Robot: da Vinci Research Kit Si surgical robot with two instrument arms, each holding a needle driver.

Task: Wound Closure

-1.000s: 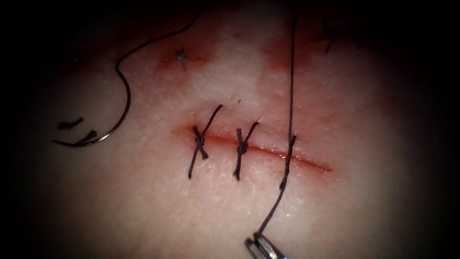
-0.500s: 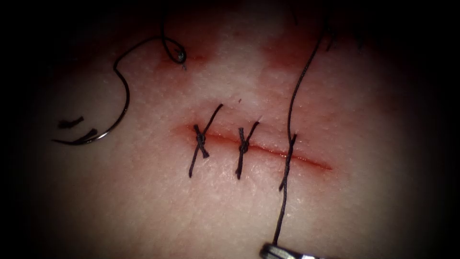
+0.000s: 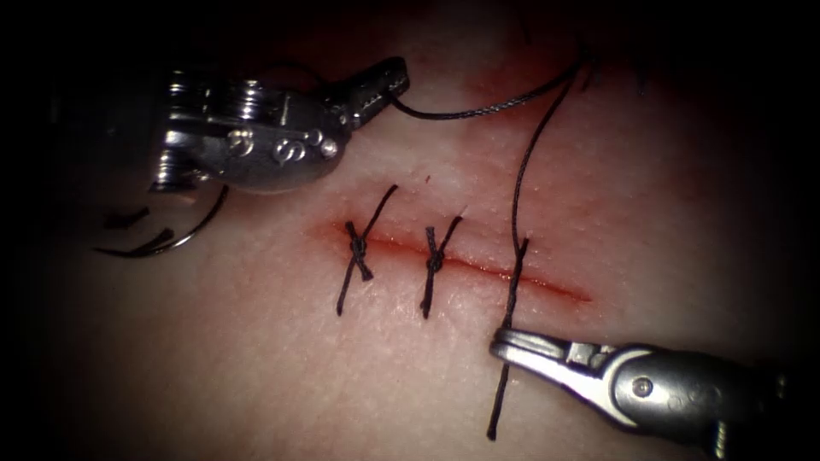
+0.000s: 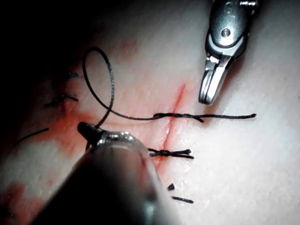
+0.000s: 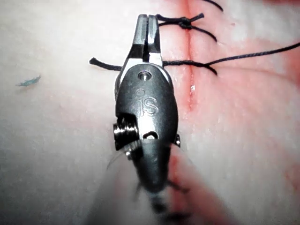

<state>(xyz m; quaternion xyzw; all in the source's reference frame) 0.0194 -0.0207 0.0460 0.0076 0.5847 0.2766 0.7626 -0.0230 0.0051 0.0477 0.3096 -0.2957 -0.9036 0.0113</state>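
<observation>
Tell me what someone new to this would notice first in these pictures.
First, the left tool, upper left in the endoscope view, jaws shut on the thread, which runs right, then bends down to a third stitch across the cut. Next, the right tool, below the cut, jaws closed beside the thread's free tail, holding nothing. Two tied knots sit on the cut's left part; the needle lies on the tissue far left, held by neither tool.

I see the left tool [image 3: 389, 81] above the cut [image 3: 461, 266], left of the thread [image 3: 515, 213] crossing it; right tool [image 3: 512, 346] below; needle [image 3: 184, 239] far left on the tissue [image 3: 256, 367].
</observation>
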